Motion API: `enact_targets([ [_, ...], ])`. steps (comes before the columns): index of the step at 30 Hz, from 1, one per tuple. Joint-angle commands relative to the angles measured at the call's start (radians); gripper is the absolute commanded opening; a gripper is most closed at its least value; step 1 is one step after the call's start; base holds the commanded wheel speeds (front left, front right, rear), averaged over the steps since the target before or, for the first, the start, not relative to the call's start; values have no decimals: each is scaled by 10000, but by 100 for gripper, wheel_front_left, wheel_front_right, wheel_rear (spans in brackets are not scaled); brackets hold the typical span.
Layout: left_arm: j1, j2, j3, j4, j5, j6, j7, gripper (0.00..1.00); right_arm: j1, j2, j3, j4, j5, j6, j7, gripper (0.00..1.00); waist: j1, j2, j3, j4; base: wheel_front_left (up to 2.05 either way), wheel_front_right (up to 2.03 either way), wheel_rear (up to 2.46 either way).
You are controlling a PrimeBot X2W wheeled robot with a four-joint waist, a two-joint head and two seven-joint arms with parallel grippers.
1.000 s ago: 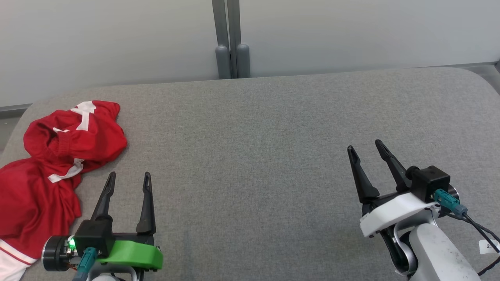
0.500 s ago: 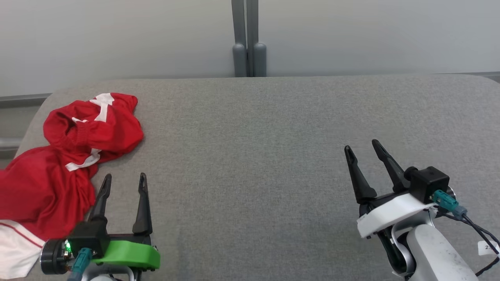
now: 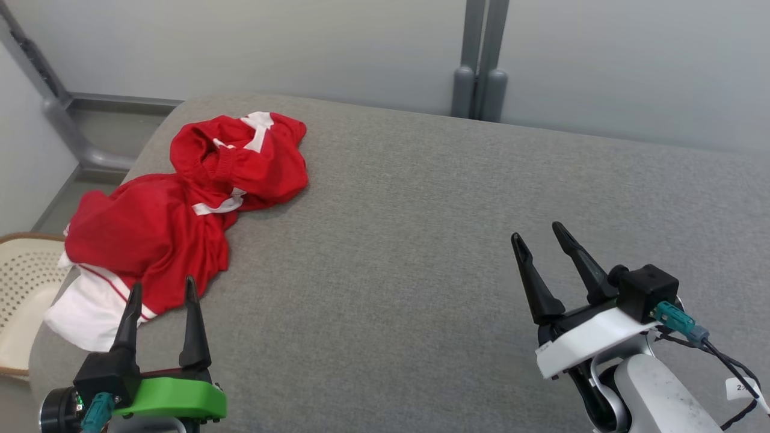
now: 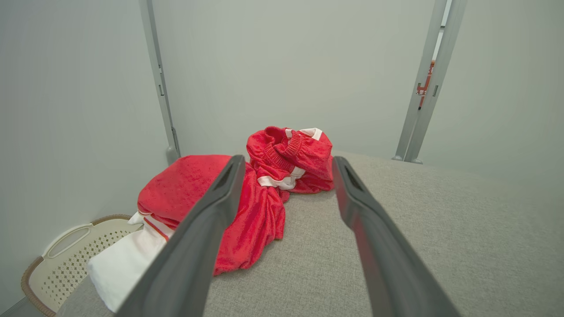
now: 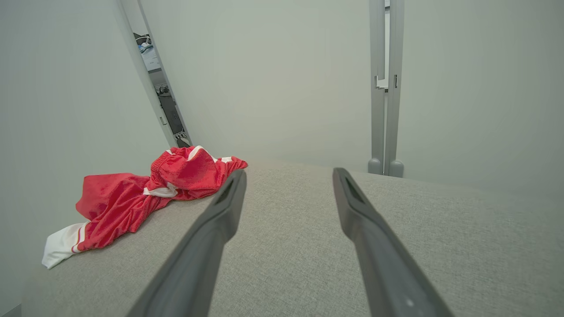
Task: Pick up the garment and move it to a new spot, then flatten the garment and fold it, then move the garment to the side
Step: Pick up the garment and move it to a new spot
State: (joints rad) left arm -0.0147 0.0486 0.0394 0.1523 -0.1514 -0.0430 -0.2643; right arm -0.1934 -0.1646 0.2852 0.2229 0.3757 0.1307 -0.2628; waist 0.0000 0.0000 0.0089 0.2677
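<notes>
cream perforated basket point(image 3: 24, 282) beside grey padded table point(image 3: 421, 240); twin grey posts point(image 3: 472, 60) behind.

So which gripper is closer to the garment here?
The left gripper, on the green mount: its fingertips sit by the white hem of the red garment. The right gripper, white mount, is far off over grey surface.

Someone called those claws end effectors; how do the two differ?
The left end effector has a green base; the right end effector has a white one. The left end effector is next to the red garment; the right end effector is over bare grey surface, away from it. Both are open and empty.
</notes>
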Motion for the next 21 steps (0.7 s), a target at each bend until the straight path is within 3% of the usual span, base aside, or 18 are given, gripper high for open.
enact_targets([
  [1,95,34,89,-12,-150,89,-3,100,69,3,27,-82,44,0,-28,100,0,0,-24,873,0,0,0],
  [7,252,33,288,154,-327,167,-3,100,174,28,115,-277,66,0,-26,100,0,0,-87,1433,0,0,0],
  [13,114,33,354,473,-608,150,-3,100,145,22,170,-417,-4,0,-26,100,0,0,-41,1497,0,0,0],
  [17,-253,32,228,848,-1001,-155,85,100,16,-38,238,-520,-11,0,-26,100,0,0,121,1343,0,0,0],
  [21,-1080,427,121,900,-1418,-475,896,100,-199,-175,253,-683,-75,0,-26,100,0,0,495,1020,0,0,0],
])
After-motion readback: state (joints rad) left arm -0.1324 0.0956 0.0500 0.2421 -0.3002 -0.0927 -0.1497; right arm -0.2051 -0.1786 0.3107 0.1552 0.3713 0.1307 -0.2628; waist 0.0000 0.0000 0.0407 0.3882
